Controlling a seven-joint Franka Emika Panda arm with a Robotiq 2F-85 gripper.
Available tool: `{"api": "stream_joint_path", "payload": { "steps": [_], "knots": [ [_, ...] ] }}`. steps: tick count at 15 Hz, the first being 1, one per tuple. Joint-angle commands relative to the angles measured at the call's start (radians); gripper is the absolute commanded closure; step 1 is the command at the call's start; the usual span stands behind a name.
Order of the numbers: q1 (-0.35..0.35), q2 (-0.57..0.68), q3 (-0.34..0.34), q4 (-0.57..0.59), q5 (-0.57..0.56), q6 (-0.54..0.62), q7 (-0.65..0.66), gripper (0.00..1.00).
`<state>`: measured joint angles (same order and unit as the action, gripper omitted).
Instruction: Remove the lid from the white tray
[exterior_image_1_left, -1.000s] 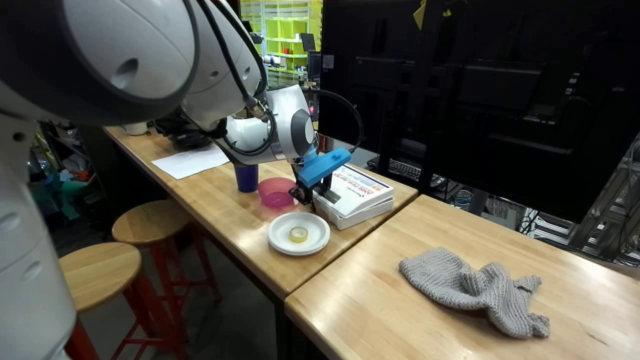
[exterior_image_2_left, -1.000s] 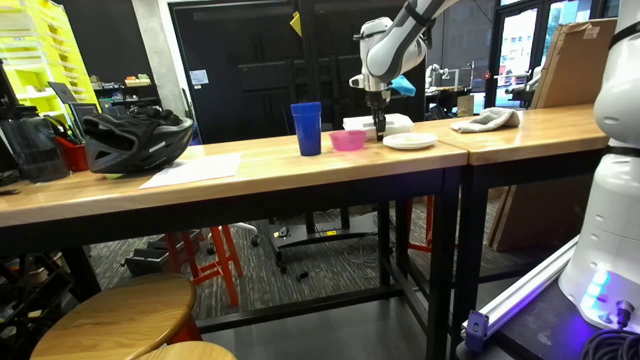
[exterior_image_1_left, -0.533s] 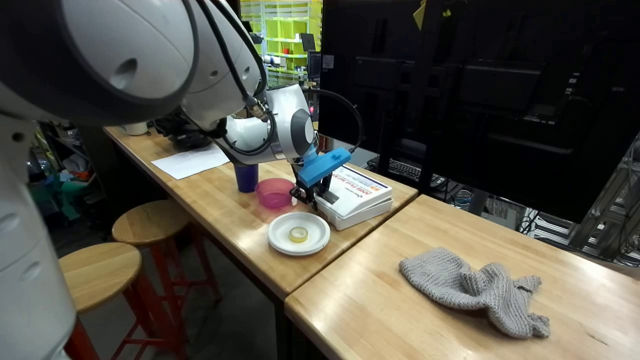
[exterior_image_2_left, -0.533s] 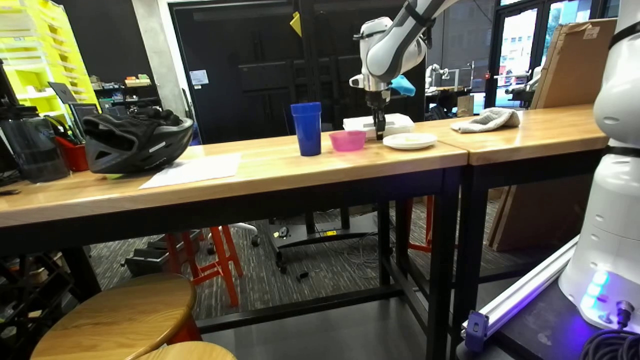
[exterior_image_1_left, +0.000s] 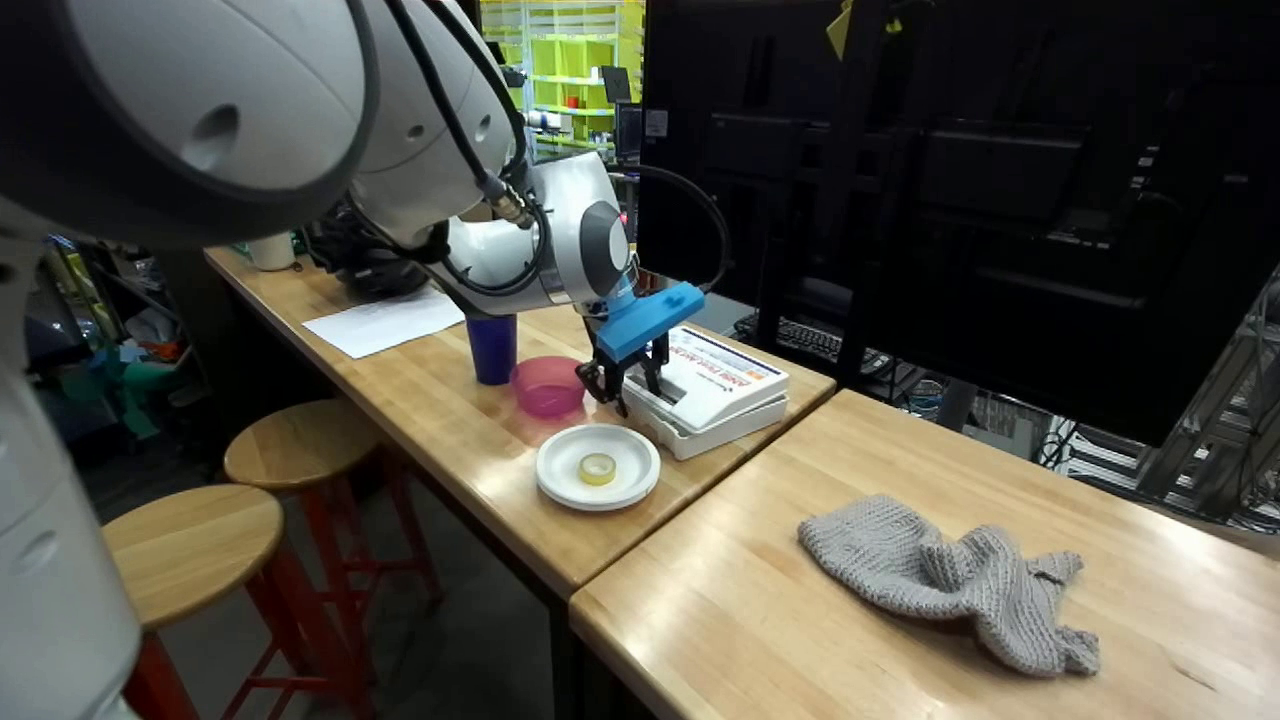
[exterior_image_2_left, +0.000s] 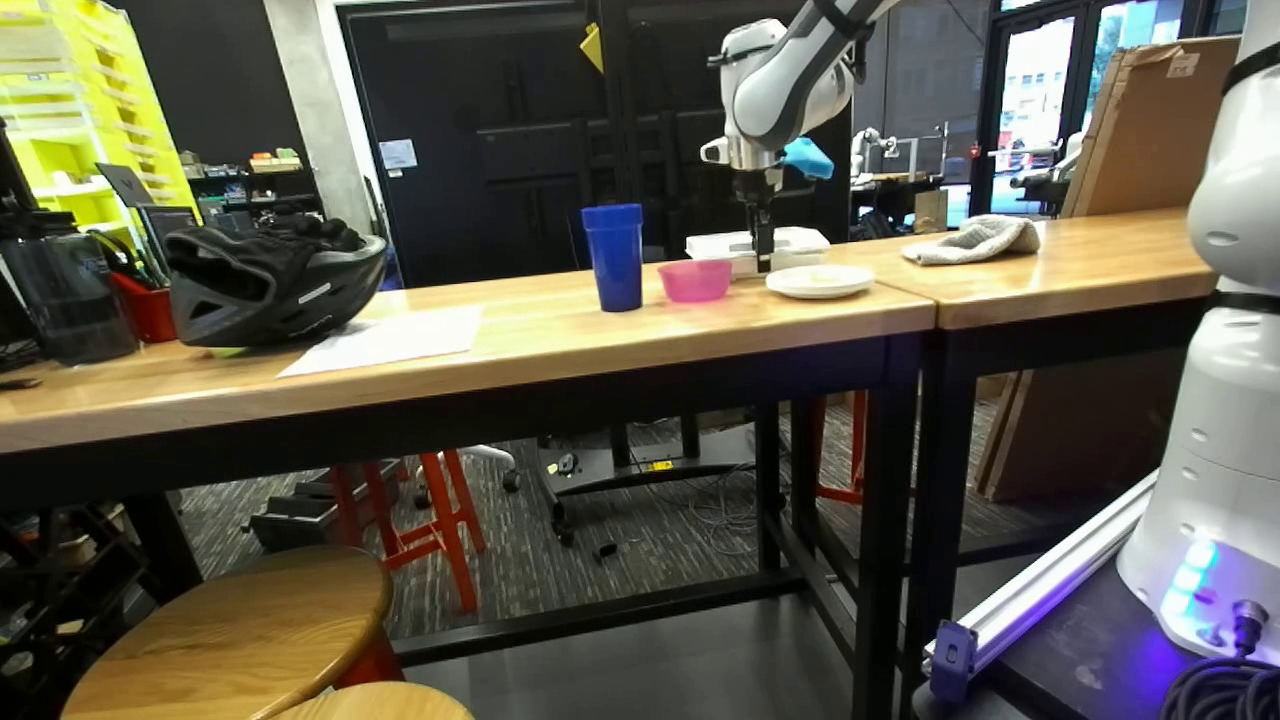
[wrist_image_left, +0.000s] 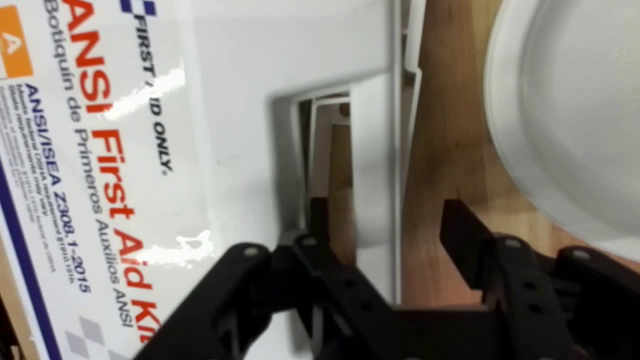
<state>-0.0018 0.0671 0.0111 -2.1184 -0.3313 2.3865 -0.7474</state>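
The wrist view's edge crops the plate (wrist_image_left: 585, 105); the gripper (wrist_image_left: 389, 227) partly hides the lid (wrist_image_left: 215, 150).

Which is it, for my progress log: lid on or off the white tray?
On: in an exterior view, the lid lies over the white tray, which shows beneath.

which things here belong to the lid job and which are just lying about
Job: first aid kit lid; white tray beneath it; jaws, open.

Lying about: white plate; tape roll; pink bowl; blue tumbler; paper sheet; bicycle helmet; gray knit cloth.
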Motion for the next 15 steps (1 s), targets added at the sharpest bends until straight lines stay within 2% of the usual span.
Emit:
{"api": "stream_joint_path", "payload": {
  "steps": [1, 2, 3, 7, 9, 15],
  "knots": [
    [0.0, -0.041, 0.001, -0.002, 0.001, -0.032, -0.006, 0.61],
    [0.0, -0.044, 0.0, -0.001, 0.0, -0.035, -0.004, 0.61],
    [0.0, -0.047, 0.0, 0.0, 0.004, -0.035, -0.007, 0.66],
    [0.001, -0.052, 0.0, 0.005, 0.011, -0.041, -0.007, 0.99],
    [0.0, -0.053, -0.001, 0.006, 0.013, -0.042, -0.007, 0.95],
    [0.002, -0.082, 0.0, -0.001, 0.006, -0.059, -0.007, 0.95]
  ]
}}
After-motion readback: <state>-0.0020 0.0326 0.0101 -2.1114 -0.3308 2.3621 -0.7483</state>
